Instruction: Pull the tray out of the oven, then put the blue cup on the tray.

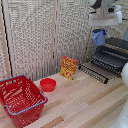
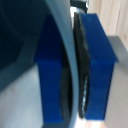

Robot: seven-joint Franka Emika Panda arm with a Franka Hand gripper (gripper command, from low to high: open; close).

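Note:
The blue cup [image 1: 99, 37] hangs in the air at the exterior view's upper right, held by my gripper [image 1: 99, 29] above the oven's open front. The tray [image 1: 110, 59], a dark rack of parallel bars, sticks out of the dark oven [image 1: 119, 45], with the lowered oven door [image 1: 93, 72] in front of it. In the wrist view my blue fingers [image 2: 97, 65] are clamped on the cup's wall [image 2: 59, 25], one inside and one outside. My gripper [image 2: 74, 65] is shut on the cup's rim.
A red bowl [image 1: 48, 85] sits on the wooden table [image 1: 85, 102]. A red wire basket [image 1: 20, 99] stands at the exterior view's lower left. A yellow-red box [image 1: 68, 67] stands before the slatted back wall. A white rounded object [image 1: 124, 73] is at the right edge.

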